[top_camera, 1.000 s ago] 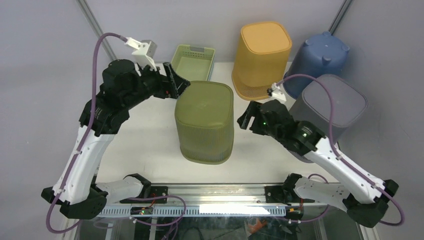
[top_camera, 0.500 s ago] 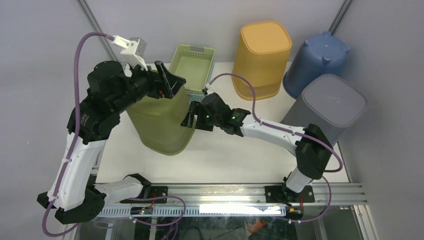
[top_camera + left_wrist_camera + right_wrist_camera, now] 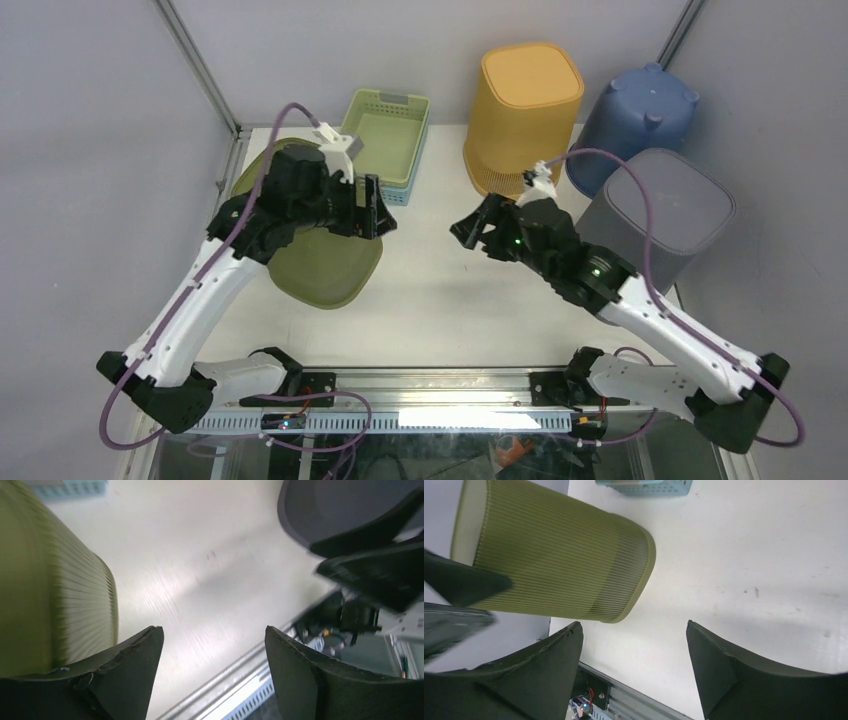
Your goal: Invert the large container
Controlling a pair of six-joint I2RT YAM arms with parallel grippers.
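Jaws on both grippers stand wide apart, and nothing sits between them.

From the left wrist, the left gripper (image 3: 212, 632) shows two dark fingers (image 3: 125, 665) spread out, with only bare white table (image 3: 470, 300) in the gap. The green container (image 3: 554, 565) is just beside the finger on the left of that view. I cannot tell if that finger touches it. The left gripper is not pinching it.

The right gripper (image 3: 632, 624) is spread wide too. It hangs over the middle of the table, apart from the green container, and touches nothing. From the right wrist you can see the bare table between its fingers.

The green container is the big ribbed one. It is at the left side of the table, partly under the left arm. It is upside down, standing up straight. Its wide rim points down at the table and its small end points up.

At the back of the table sits a pale green tray (image 3: 388, 122). An orange bin (image 3: 523, 100), a blue bin (image 3: 640, 115) and a grey bin (image 3: 660, 205) stand bottom-up at the back right, close together.
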